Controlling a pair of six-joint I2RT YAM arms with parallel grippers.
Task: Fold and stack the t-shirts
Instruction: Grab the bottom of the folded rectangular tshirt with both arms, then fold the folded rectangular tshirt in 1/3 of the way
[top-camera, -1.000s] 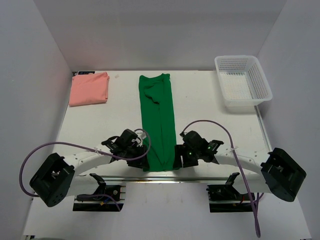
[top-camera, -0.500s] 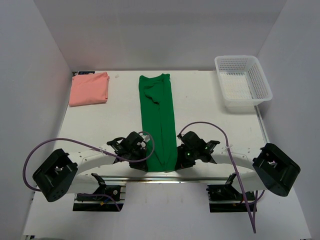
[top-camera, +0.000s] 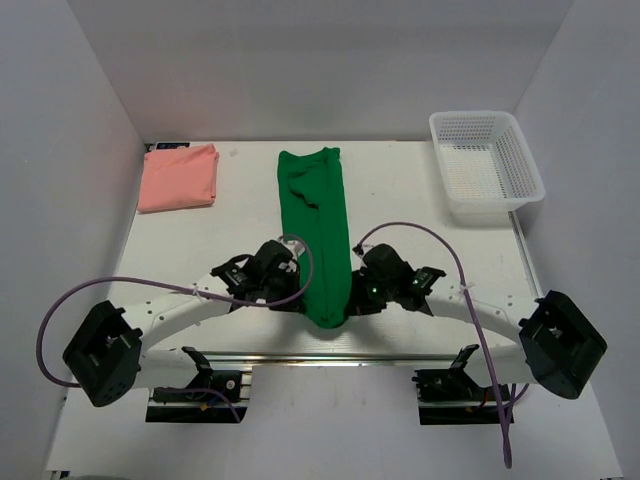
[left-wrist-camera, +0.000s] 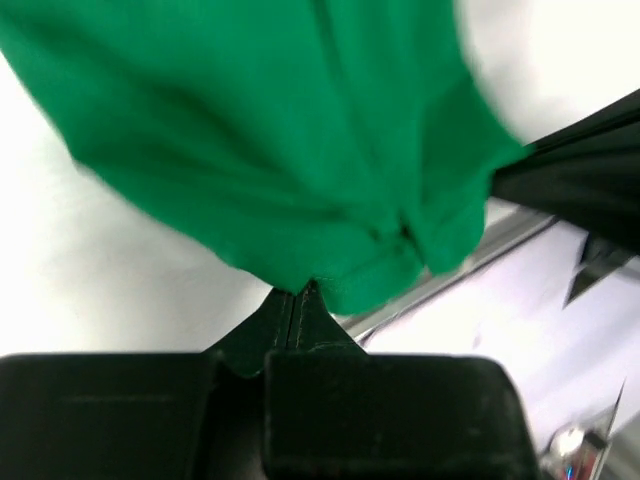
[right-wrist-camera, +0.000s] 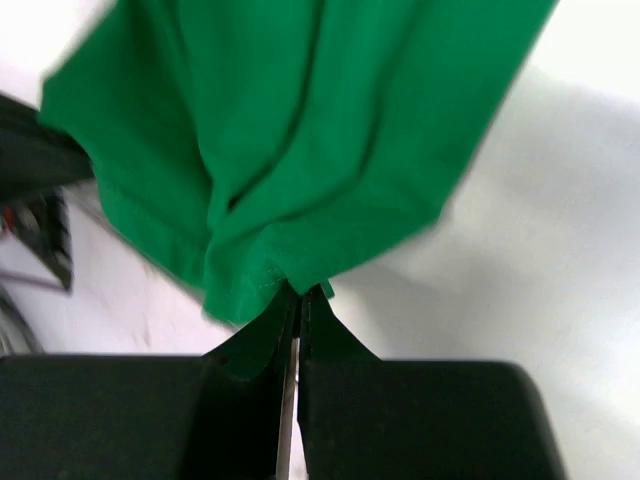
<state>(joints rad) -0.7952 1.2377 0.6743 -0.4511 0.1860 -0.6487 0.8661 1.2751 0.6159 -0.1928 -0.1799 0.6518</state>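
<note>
Top view: a white table (top-camera: 420, 215) stands in a booth of plain pale walls (top-camera: 320, 60) at the back and on both sides. The green t-shirt (top-camera: 318, 225) lies down the middle of it as a long narrow strip, its far end flat near the back wall and its near end gathered to a point. The left gripper (top-camera: 300, 300) sits at the left of that near end and the right gripper (top-camera: 350, 303) at the right, both touching the cloth. The pink t-shirt (top-camera: 179, 177) lies folded well to the left of the green t-shirt's far end. A white mesh basket (top-camera: 470, 116) stands well to its right.

Left wrist view: the left gripper (left-wrist-camera: 298, 295) has its jaws pressed together, pinching the hem of the green t-shirt (left-wrist-camera: 270, 130). Bare white table (left-wrist-camera: 70, 270) shows left of the cloth and a shiny metal rail (left-wrist-camera: 470, 262) right of it.

Right wrist view: the right gripper (right-wrist-camera: 300, 295) is likewise clamped on a bunched corner of the green t-shirt (right-wrist-camera: 300, 110), with white table (right-wrist-camera: 520, 230) to the cloth's right.
</note>
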